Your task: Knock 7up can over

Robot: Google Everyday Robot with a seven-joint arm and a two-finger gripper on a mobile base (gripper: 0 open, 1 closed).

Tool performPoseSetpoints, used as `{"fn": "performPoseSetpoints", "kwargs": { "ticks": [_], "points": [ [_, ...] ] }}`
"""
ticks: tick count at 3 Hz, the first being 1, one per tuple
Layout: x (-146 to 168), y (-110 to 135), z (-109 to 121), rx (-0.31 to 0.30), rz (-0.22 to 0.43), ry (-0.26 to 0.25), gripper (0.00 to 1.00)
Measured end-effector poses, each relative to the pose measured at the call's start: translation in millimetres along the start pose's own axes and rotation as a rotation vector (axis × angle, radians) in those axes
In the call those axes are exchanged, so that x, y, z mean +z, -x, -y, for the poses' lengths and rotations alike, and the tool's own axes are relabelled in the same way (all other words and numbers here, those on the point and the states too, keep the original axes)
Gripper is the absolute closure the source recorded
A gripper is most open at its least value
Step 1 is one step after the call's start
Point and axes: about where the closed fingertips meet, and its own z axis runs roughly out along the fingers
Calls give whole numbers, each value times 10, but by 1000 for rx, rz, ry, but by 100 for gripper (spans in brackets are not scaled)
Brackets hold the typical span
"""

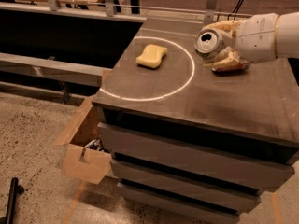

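Note:
The 7up can [208,43], silver with a shiny metal top, is tipped on its side at the right of the grey cabinet top [187,101], its top facing the camera. My gripper [210,45] reaches in from the right edge. Its beige fingers [228,59] lie above and below the can and close on it, just right of the white painted circle [191,73]. The can's green lettering is hidden by the fingers.
A yellow sponge [152,56] lies inside the white circle at the back left of the top. An open cardboard box [84,148] stands on the floor against the cabinet's left side. A dark bench [46,69] runs along the left. A black pole end [11,197] lies at the bottom left.

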Motion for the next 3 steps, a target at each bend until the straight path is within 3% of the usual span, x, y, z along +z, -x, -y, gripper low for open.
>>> {"fn": "performPoseSetpoints", "kwargs": {
  "ticks": [1, 2, 3],
  "points": [
    [310, 271, -70, -80, -38, 55, 100],
    [622, 769, -210, -271, -121, 158, 100],
    [755, 980, -335, -387, -183, 251, 100]
  ]
}}
